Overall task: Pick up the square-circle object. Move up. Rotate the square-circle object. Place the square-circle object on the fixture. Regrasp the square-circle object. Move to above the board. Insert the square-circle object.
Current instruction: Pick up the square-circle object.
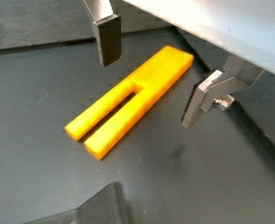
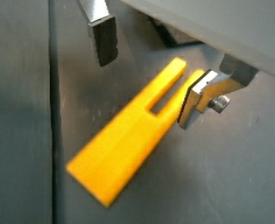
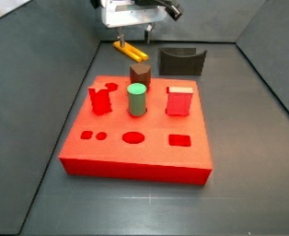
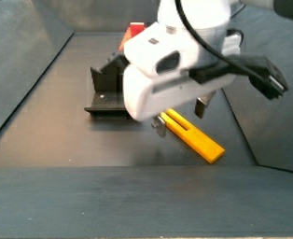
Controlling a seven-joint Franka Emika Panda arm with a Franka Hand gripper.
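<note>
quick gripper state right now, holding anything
Gripper: open, holding nothing; fingers straddle the square-circle object lying on the floor, not touching it.

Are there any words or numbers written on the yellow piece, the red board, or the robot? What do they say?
None: no words, numbers, labels or signs can be read in any view.
The square-circle object is plain yellow-orange, lying flat on the floor.
The board and its pegs are unmarked.
The fixture is plain dark.
The gripper, hanging open over the square-circle object, shows no writing on its body or fingers.
</note>
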